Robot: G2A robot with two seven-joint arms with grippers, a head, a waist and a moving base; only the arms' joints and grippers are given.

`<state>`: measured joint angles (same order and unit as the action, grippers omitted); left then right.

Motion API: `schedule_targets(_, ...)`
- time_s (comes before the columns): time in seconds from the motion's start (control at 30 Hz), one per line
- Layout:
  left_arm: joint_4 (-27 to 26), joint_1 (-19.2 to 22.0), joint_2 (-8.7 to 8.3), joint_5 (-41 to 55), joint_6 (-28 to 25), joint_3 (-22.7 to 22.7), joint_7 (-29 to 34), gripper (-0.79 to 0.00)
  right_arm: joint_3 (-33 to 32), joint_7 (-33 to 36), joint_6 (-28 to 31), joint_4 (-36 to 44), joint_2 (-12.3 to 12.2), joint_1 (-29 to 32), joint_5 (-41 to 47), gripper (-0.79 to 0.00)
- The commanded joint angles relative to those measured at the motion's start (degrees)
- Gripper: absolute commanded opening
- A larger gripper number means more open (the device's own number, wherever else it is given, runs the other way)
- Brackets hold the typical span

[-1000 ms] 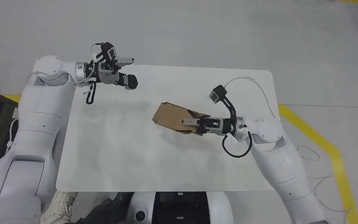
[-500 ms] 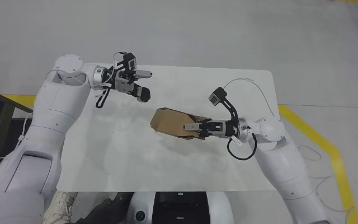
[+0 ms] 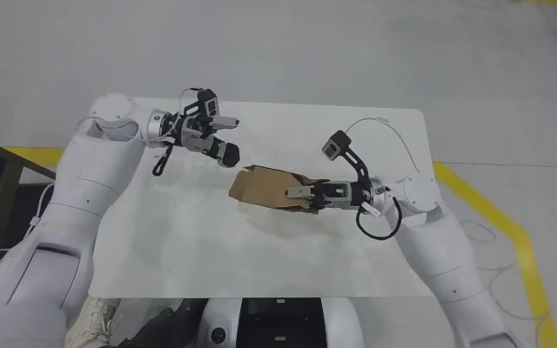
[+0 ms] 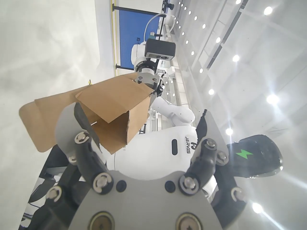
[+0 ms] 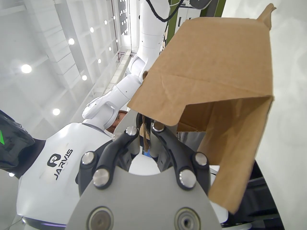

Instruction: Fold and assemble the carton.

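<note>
A brown cardboard carton (image 3: pixel 261 184), partly opened into a tube with loose flaps, is held tilted in the air above the middle of the white table (image 3: pixel 174 244). My right gripper (image 3: pixel 302 193) is shut on the carton's edge at its right end; in the right wrist view the fingers (image 5: pixel 156 130) pinch a flap of the carton (image 5: pixel 215 72). My left gripper (image 3: pixel 231 137) hangs open just up and left of the carton, not touching it. From the left wrist, the carton (image 4: pixel 108 104) lies just beyond the open left gripper (image 4: pixel 141 123), partly behind one finger.
My right arm has a thin white cable (image 3: pixel 400 130) looping back to it from its wrist camera. A yellow floor line (image 3: pixel 487 209) passes to the right of the table. Bare tabletop lies in front of and to the left of the carton.
My left arm has swung right and down toward the carton, its gripper now close to the carton's left end. The right gripper has pushed the carton slightly left.
</note>
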<state>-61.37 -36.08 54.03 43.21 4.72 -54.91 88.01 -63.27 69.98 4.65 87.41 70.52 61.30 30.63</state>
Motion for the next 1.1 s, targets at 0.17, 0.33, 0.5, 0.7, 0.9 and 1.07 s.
schedule_targets(0.17,-1.79,-0.57,-1.68,7.9,1.79,3.63,0.0,0.0,0.85,-3.04,3.3,-2.86,0.44,-1.09,1.73,-0.785)
schedule_targets(0.33,-1.86,-0.03,-2.65,10.28,1.95,6.14,0.0,0.0,0.56,-3.77,5.8,-3.66,0.52,-0.72,3.43,-0.785)
schedule_targets(0.5,-2.56,0.71,-3.26,13.0,2.27,8.96,0.0,0.0,0.52,-3.75,7.09,-4.16,0.54,-0.42,4.41,-0.785)
schedule_targets(0.7,-3.95,1.93,-3.93,16.28,3.02,12.39,0.0,0.0,1.06,-3.91,8.38,-5.19,0.73,-0.45,5.76,-0.785)
schedule_targets(0.9,-4.41,3.24,-4.61,18.3,2.91,15.6,0.0,0.0,1.85,-3.39,10.01,-6.24,1.05,-0.69,7.6,-0.785)
schedule_targets(1.07,-3.64,4.51,-4.6,20.55,1.72,17.82,0.0,0.0,3.1,-1.88,12.5,-6.78,1.5,-0.97,9.72,-0.785)
